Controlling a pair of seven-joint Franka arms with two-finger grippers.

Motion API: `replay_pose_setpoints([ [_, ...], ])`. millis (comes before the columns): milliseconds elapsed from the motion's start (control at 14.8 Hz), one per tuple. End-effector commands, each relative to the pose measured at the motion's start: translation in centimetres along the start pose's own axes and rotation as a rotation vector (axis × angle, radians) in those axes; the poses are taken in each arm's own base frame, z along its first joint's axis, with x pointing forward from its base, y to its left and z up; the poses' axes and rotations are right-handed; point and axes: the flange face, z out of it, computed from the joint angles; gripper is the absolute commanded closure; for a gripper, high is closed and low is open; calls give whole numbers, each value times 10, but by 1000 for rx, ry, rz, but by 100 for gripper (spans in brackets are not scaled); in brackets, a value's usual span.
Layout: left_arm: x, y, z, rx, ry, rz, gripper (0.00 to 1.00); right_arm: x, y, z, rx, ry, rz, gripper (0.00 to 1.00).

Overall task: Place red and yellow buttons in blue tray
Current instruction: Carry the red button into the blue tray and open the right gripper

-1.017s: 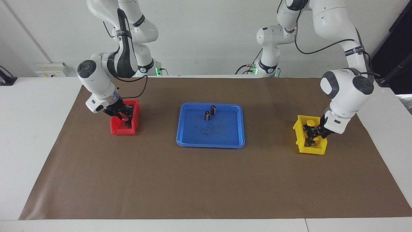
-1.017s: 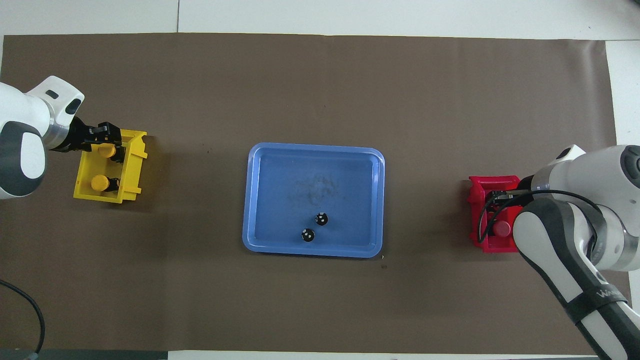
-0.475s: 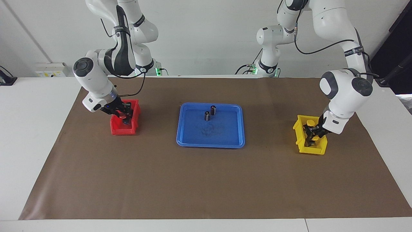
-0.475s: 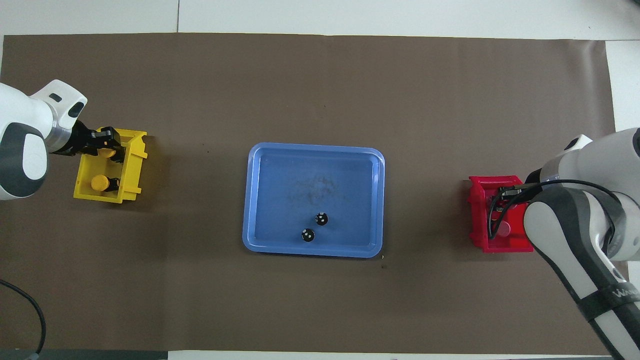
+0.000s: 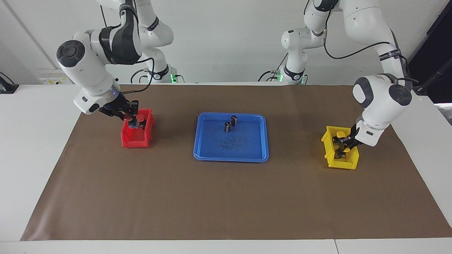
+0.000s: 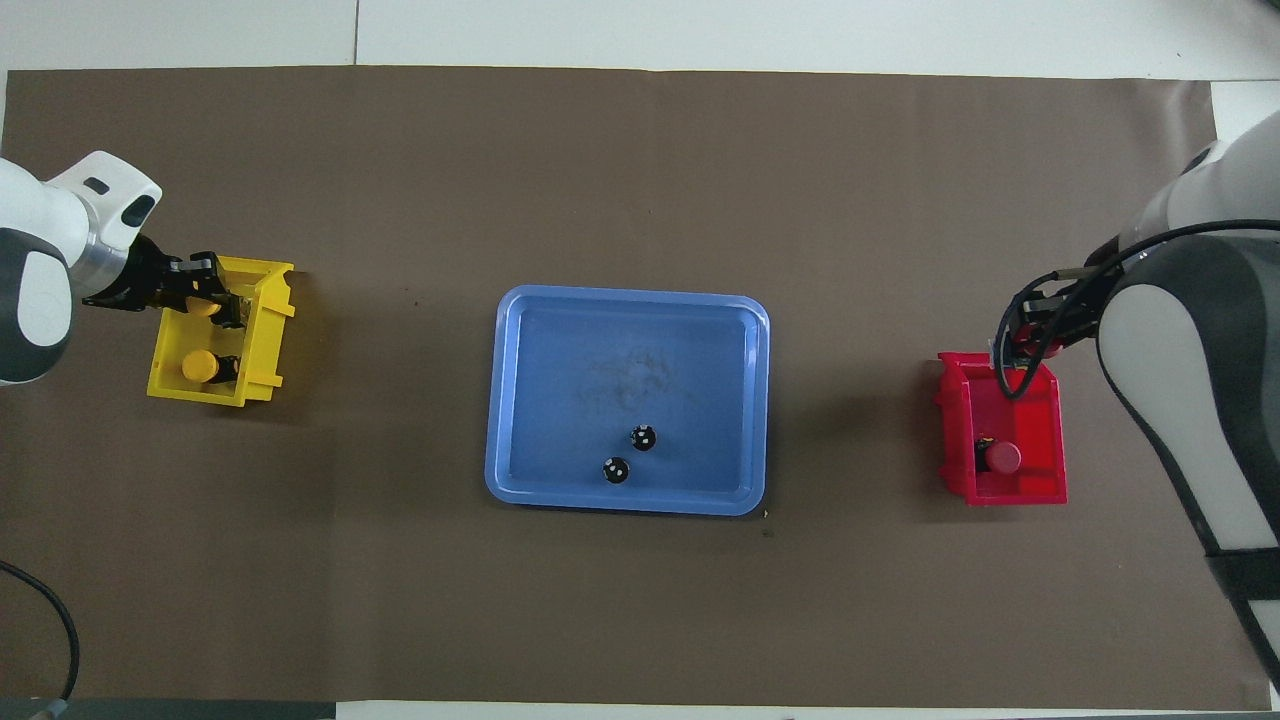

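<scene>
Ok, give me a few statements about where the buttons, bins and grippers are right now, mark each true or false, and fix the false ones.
1. The blue tray holds two dark cylinders and no buttons. True.
2. Both red buttons lie in the red bin. False: only one red button lies there. The right gripper is shut on the other red button and holds it over the bin.
3. The left gripper is down in the yellow bin, shut on a yellow button. True.
4. The yellow bin stands at the right arm's end of the table. False: it stands at the left arm's end.
</scene>
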Motion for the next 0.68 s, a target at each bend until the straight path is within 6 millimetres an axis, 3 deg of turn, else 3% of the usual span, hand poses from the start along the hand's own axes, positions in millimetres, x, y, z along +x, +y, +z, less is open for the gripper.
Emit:
replay_pose_setpoints([
  [0,8,-4,-75,-6,-10,-19,99,23,-81,-15,60,18,56,74],
  [136,5,-9,-91,2,-21,-26,99,24,-150,-12,109,78,114,75],
  [271,-2,-13,-110,1,3,-29,99,21,-223,14,112,100,157,76],
  [339,-2,-13,-111,1,5,-29,99,18,-247,20,118,124,163,76],
  [610,-2,-13,-111,1,5,-28,99,15,-295,67,98,122,128,77],
])
